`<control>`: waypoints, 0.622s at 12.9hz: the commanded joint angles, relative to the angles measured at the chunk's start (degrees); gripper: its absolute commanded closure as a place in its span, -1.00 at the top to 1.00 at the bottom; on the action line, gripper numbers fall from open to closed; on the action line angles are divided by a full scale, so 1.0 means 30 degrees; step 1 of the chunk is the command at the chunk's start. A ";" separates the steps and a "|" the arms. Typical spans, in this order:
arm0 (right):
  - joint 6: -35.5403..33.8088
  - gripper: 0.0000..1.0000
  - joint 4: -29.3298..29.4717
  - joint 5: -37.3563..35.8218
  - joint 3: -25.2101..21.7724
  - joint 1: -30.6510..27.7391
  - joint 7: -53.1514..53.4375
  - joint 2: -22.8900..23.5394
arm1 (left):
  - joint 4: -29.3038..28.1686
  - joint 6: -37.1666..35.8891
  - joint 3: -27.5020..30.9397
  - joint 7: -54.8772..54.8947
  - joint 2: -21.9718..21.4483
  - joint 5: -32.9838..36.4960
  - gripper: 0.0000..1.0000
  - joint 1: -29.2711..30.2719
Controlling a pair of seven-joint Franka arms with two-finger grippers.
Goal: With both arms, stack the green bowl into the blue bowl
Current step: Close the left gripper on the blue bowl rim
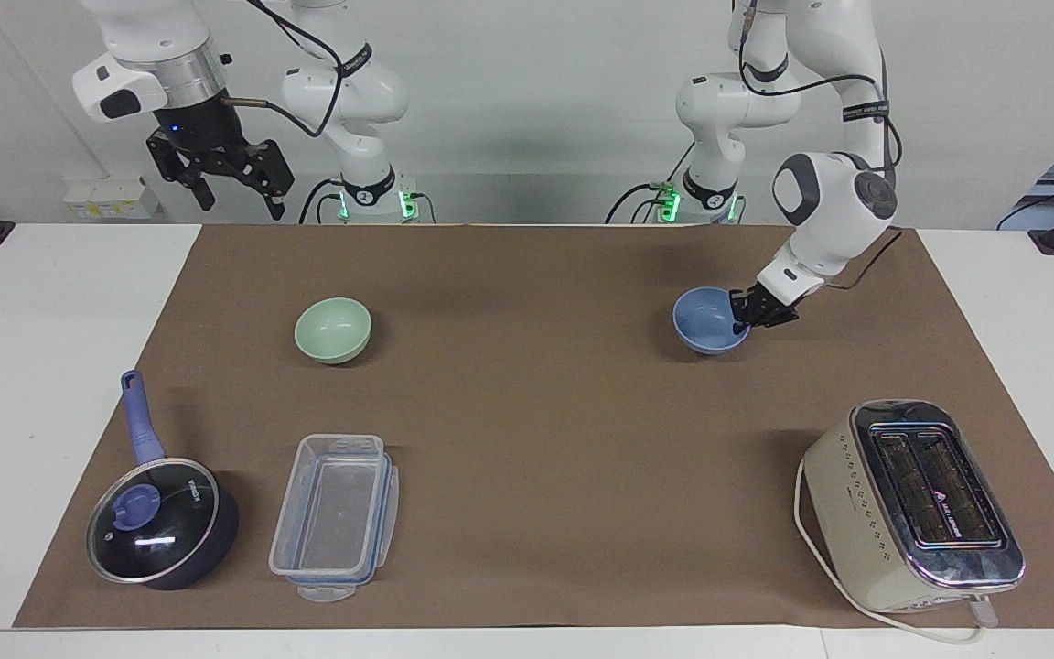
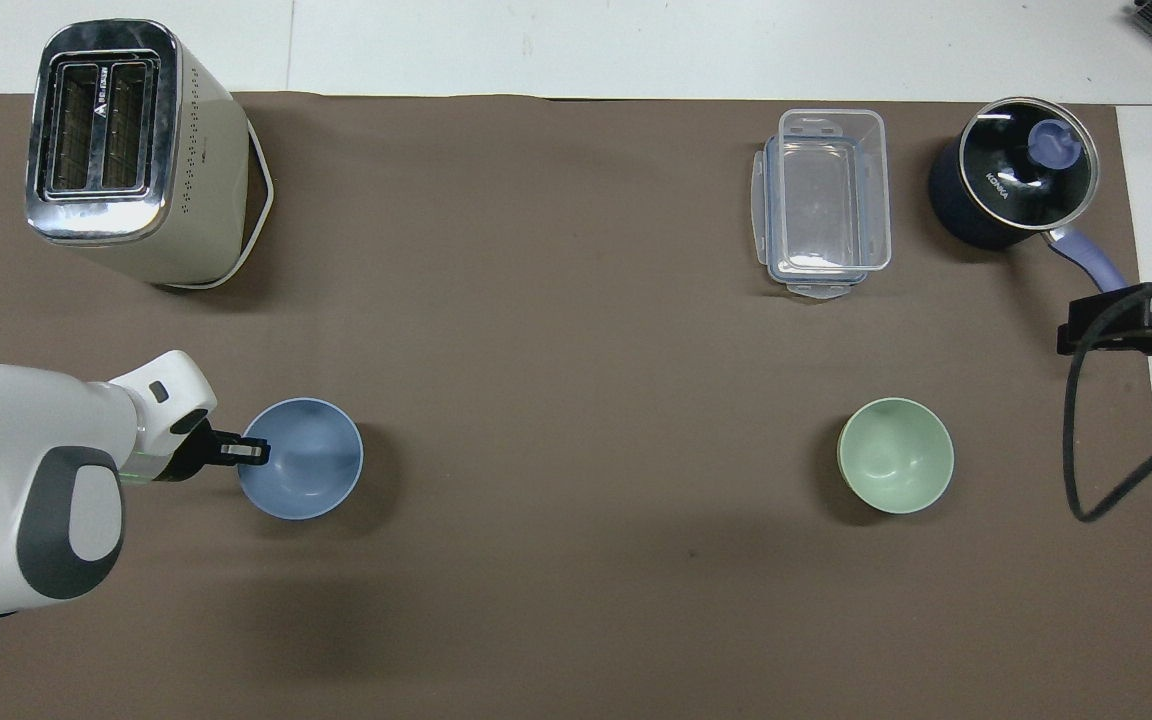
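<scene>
The blue bowl is toward the left arm's end of the brown mat and looks raised a little off it. My left gripper is shut on the bowl's rim at the side toward the left arm's end, one finger inside and one outside. The green bowl sits upright and alone on the mat toward the right arm's end. My right gripper waits open, high over the mat's edge at that end, holding nothing.
A cream toaster stands farther from the robots than the blue bowl. A clear plastic container and a dark blue lidded saucepan lie farther out than the green bowl.
</scene>
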 commanded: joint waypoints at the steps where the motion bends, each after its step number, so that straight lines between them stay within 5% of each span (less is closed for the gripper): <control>1: 0.0743 1.00 -0.0251 0.0332 0.0103 -0.0101 0.0235 -0.0031 | 0.1722 -0.2561 -0.0023 -0.0163 -0.0605 -0.0619 -1.00 0.0429; 8: 0.0744 1.00 -0.0251 0.0332 0.0103 -0.0101 0.0234 -0.0031 | 0.1905 -0.1166 -0.0316 -0.3908 -0.0606 -0.1851 -1.00 -0.1968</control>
